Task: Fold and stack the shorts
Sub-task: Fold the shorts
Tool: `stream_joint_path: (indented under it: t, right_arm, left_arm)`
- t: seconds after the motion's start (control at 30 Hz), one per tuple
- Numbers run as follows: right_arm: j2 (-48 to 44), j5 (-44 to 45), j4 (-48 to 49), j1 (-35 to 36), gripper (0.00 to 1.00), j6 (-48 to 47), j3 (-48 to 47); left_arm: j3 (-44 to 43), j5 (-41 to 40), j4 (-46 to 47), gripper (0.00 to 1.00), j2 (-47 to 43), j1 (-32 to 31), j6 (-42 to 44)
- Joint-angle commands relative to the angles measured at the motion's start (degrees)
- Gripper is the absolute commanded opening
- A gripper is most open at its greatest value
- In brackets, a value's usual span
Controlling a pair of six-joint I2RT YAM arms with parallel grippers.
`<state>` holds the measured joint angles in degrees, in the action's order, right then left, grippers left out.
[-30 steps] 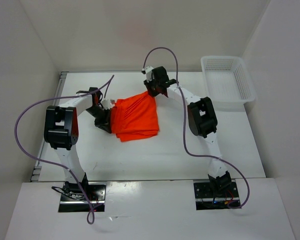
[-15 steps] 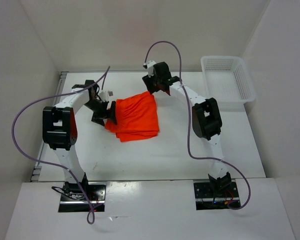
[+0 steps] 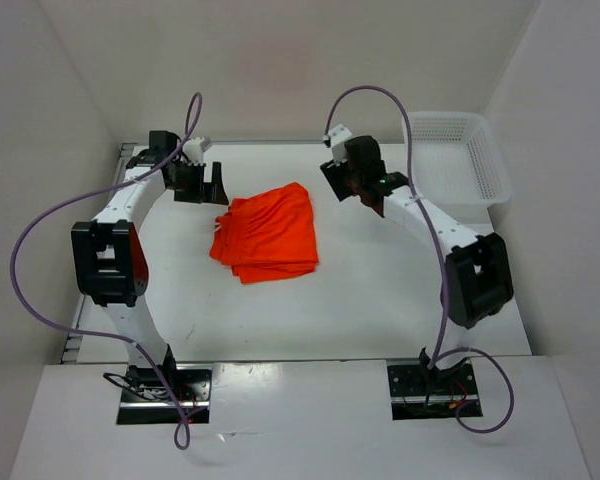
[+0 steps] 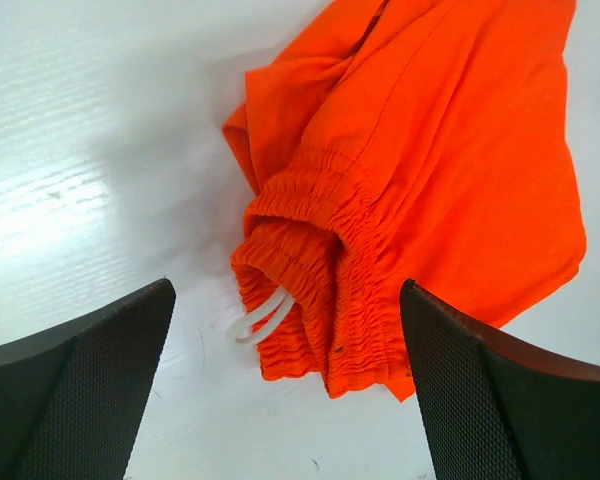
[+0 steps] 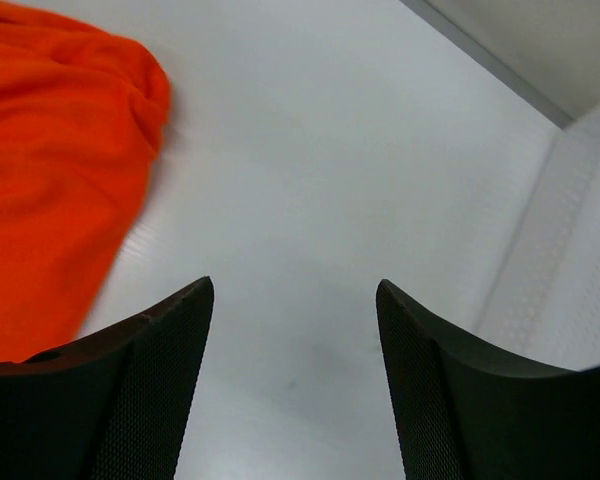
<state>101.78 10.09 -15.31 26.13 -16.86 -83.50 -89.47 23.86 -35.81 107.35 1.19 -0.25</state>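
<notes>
Both claws are spread and pinching nothing. The shorts (image 3: 267,232) lie folded in a flat bundle on the table (image 3: 380,290), left of centre, with layered edges showing along the near side. Your left gripper (image 3: 208,186) sits just beside the far-left corner of the bundle. In its wrist view the fingers are wide apart, and the gathered waistband (image 4: 330,250) and a white drawstring loop (image 4: 262,318) lie on the table in the gap. The tips don't touch the cloth. Your right gripper (image 3: 332,186) is off the far-right corner of the shorts, clear of the fabric, between them and the white mesh basket (image 3: 445,116) at the far right. Its wrist view shows bare table between the fingers, with the orange edge off to one side.
</notes>
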Motion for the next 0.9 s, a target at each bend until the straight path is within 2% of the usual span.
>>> stream_joint_path:
  t: [0.0, 0.07, 0.17, 0.33, 0.4, 0.5, 0.53, 0.57, 0.7, 0.83, 0.87]
  right_arm:
    - [-10.3, 2.3, 1.2, -4.3, 0.72, -2.1, 5.5]
    - [-15.5, 2.3, 1.2, -6.5, 0.72, -3.9, 8.3]
    - [-20.6, 2.8, 0.2, -7.1, 0.73, -5.4, 13.2]
    - [-26.0, -3.2, -6.7, -7.1, 0.74, -5.9, 17.5]
    - [-28.6, -3.8, -8.7, -7.1, 0.74, -5.9, 18.3]
    - [-31.5, -3.1, -8.7, -7.1, 0.74, -7.4, 19.8]
    - [-31.5, -2.1, -8.7, -7.1, 0.74, -8.2, 20.3]
    - [-32.2, -2.1, -8.7, -7.1, 0.74, -8.2, 20.3]
    - [-33.8, -2.1, -8.7, -8.2, 0.75, -8.2, 20.3]
    - [-34.5, -2.1, -8.1, -8.7, 0.75, -8.2, 20.3]
    - [-34.5, -2.1, -8.1, -8.7, 0.75, -8.2, 20.8]
  left_arm:
    - [-1.0, 3.9, 4.0, 1.00, -1.6, 0.7, 0.3]
    - [1.1, 4.9, 4.9, 1.00, -1.6, -0.9, 0.3]
    - [2.6, 1.6, 6.3, 1.00, 1.8, -4.0, 0.3]
    - [2.6, -2.5, 10.8, 1.00, 4.7, -4.5, 0.3]
    - [1.2, -1.4, 10.8, 1.00, 6.6, -4.5, 0.3]
    - [-0.8, 2.0, 8.1, 0.85, 10.0, -5.1, 0.3]
    - [-1.7, 2.0, 7.2, 0.77, 11.0, -5.1, 0.3]
    - [-2.5, 1.2, 6.4, 0.58, 13.0, -5.1, 0.3]
    - [-3.8, 2.2, 5.2, 0.28, 14.5, -4.6, 0.3]
    - [-4.4, 0.6, 5.8, 0.12, 15.0, -4.6, 0.3]
    - [-5.2, -0.1, 6.4, 0.12, 15.0, -4.6, 0.3]
